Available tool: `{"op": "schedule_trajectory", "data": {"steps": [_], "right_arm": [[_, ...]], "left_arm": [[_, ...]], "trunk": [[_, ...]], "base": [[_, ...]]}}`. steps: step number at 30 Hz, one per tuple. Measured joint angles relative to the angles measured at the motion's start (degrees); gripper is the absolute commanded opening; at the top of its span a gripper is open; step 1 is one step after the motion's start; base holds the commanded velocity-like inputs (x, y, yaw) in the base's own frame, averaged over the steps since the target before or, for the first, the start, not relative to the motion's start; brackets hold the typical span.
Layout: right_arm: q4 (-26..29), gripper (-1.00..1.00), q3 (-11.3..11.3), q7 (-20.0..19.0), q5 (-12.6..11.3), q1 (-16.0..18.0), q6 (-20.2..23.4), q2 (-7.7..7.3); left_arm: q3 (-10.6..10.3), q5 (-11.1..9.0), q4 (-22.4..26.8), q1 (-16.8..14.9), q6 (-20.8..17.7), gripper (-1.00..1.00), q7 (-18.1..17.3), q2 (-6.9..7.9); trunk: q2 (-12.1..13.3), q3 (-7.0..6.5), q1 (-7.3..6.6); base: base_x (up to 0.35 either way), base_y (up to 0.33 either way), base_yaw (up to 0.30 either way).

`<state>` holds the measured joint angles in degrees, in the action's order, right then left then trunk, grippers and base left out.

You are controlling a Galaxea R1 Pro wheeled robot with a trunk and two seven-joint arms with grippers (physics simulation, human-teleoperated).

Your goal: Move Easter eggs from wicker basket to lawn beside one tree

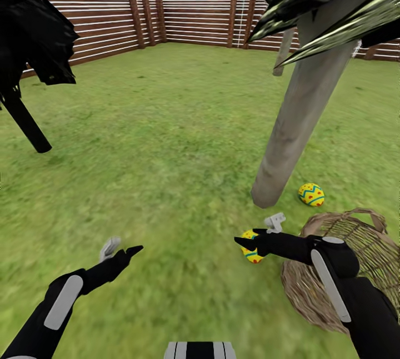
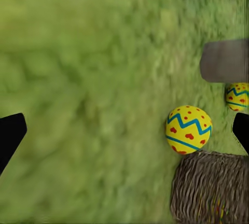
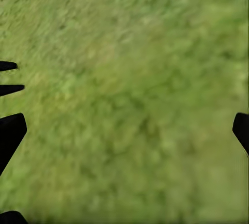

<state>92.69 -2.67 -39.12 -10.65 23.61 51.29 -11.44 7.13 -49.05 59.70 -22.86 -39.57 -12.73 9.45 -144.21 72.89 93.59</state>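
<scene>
Eggs [image 1: 311,194] beside trunk [image 1: 294,125], basket [image 1: 355,270]

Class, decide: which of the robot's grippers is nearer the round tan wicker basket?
Right. The right gripper hovers just beside the round tan wicker basket, above an egg; the left gripper hangs far across the grass.

Lawn [image 1: 166,125]: eggs [image 1: 311,194], basket [image 1: 355,270], trunk [image 1: 294,125].

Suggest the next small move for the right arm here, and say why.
Probably swing the right end effector back over the wicker basket to check for the third egg. It looks open, with bare lawn between its tips. One egg lies by the tree trunk; a second egg sits on grass just below the arm. The basket's inside is not readable.
</scene>
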Motion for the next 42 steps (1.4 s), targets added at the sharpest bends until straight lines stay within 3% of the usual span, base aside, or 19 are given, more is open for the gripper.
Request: {"op": "schedule_trajectory", "data": {"steps": [2, 4, 11, 15, 18, 21, 25, 30, 35, 42], "right_arm": [[0.0, 1.00, 0.2, 0.0, 0.0, 0.0, 0.0, -0.08], [0.0, 1.00, 2.2, -0.2, 0.0, 0.1, 0.0, -0.12], [0.0, 1.00, 5.7, -0.9, -0.2, 0.3, 0.0, -0.34], [0.0, 1.00, 6.8, -0.9, -0.2, 0.3, -0.1, -0.35], [0.0, 1.00, 8.1, -1.0, -0.2, 0.3, -0.1, -1.93], [0.0, 1.00, 8.5, -1.0, -0.2, 0.3, 0.0, -3.64], [0.0, 1.00, 8.8, -1.0, -0.2, 0.2, 0.0, -4.24], [0.0, 1.00, 8.8, -0.9, -0.1, -0.1, -0.1, -4.32], [0.0, 1.00, 8.8, -0.8, 0.0, -0.4, 0.1, -4.28], [-0.1, 1.00, 8.5, 2.2, 3.3, -0.7, 0.0, -3.56]], "left_arm": [[0.0, 0.0, 0.1, 0.0, 0.1, 1.00, 0.0, 0.01], [0.0, 0.1, 0.2, 0.0, 0.0, 1.00, 0.0, 0.05], [0.0, 0.2, -0.1, 0.0, -0.1, 1.00, 0.0, 0.05], [0.0, 0.3, -0.4, -0.1, -0.1, 1.00, 0.1, -0.04], [-0.1, 0.4, -0.5, -0.1, -0.2, 1.00, 0.2, -0.11], [-0.1, 0.4, -0.5, -0.1, -0.2, 1.00, 0.5, -0.12], [-0.5, 0.6, -0.6, -0.1, 0.0, 1.00, 1.0, -0.50], [-0.5, 0.7, -0.6, 0.7, 0.4, 1.00, 1.7, -0.90], [-0.3, 0.4, -0.6, 1.2, 2.5, 1.00, 6.0, -1.01], [-0.4, 0.4, -0.1, 3.4, 4.1, 1.00, 7.1, -1.52]], "trunk": [[0.0, -0.44, -0.05], [0.1, -0.89, -0.11], [0.1, -2.44, -0.29], [0.2, -3.32, -0.39], [0.2, -3.99, -0.47], [0.3, -4.66, -0.55], [0.3, -5.54, -0.65], [0.4, -6.65, -0.78], [0.5, -7.76, -0.91], [0.6, -9.31, -1.09]], "base": [[-0.014, 0.000, 0.000], [-0.004, 0.000, -0.092], [-0.001, 0.000, -0.232], [0.000, 0.000, -0.263], [0.000, 0.000, -0.264], [0.000, 0.000, -0.265], [0.000, 0.000, -0.265], [0.000, 0.000, -0.261], [0.000, 0.000, -0.132], [0.000, 0.000, -0.017]]}}
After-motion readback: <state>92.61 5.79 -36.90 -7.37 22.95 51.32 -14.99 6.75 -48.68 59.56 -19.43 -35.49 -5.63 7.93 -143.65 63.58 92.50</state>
